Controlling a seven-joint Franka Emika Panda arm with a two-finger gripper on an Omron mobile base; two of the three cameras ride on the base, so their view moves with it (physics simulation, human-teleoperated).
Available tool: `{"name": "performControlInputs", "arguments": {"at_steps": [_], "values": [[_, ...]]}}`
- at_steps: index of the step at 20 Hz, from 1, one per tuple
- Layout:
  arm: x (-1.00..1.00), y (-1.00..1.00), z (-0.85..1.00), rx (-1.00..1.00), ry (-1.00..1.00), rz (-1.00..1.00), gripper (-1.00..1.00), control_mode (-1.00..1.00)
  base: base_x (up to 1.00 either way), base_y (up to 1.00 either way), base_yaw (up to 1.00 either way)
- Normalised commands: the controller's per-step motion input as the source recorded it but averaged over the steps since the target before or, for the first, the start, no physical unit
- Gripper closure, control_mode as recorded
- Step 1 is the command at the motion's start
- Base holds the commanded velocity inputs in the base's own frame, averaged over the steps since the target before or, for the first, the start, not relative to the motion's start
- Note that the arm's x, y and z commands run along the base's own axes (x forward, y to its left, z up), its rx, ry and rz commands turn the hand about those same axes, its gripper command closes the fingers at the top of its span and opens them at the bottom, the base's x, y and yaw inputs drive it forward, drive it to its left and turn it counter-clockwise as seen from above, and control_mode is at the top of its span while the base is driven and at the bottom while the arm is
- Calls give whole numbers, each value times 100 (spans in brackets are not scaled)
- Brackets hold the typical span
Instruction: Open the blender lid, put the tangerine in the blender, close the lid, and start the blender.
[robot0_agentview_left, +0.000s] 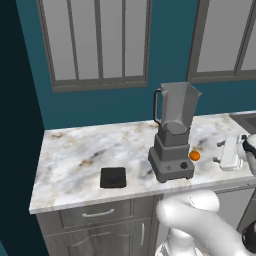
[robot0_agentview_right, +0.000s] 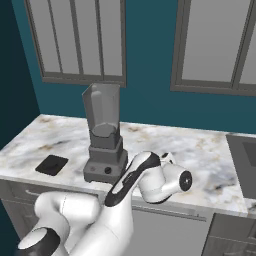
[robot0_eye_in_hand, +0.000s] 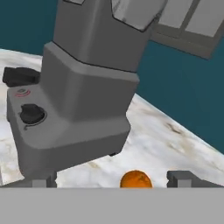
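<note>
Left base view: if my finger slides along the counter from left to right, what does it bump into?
Blender lid → blender → tangerine → the robot's gripper.

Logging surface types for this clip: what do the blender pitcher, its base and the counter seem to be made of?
The pitcher looks like opaque or frosted grey plastic: the wall doesn't show through it. The blender base looks like matte dark grey plastic, with flat shading and no glints. The counter looks like polished marble, white with grey and brown veins, though it could be laminate.

White rounded arm (robot0_agentview_right: 100, 220), dark joint bands.
</note>
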Motion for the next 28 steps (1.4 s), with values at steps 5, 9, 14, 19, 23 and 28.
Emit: {"name": "performControlInputs", "arguments": {"at_steps": [5,9,14,19,23,28], "values": [[34,9,-38,-11,11,4,-100,-100,0,0,0],[41,21,-53,-13,13,1,-100,-100,0,0,0],[46,10,-37,-6,6,3,-100,-100,0,0,0],[39,0,-24,-1,1,4,-100,-100,0,0,0],[33,0,-23,0,0,3,-100,-100,0,0,0],[26,0,-31,0,0,3,-100,-100,0,0,0]]}}
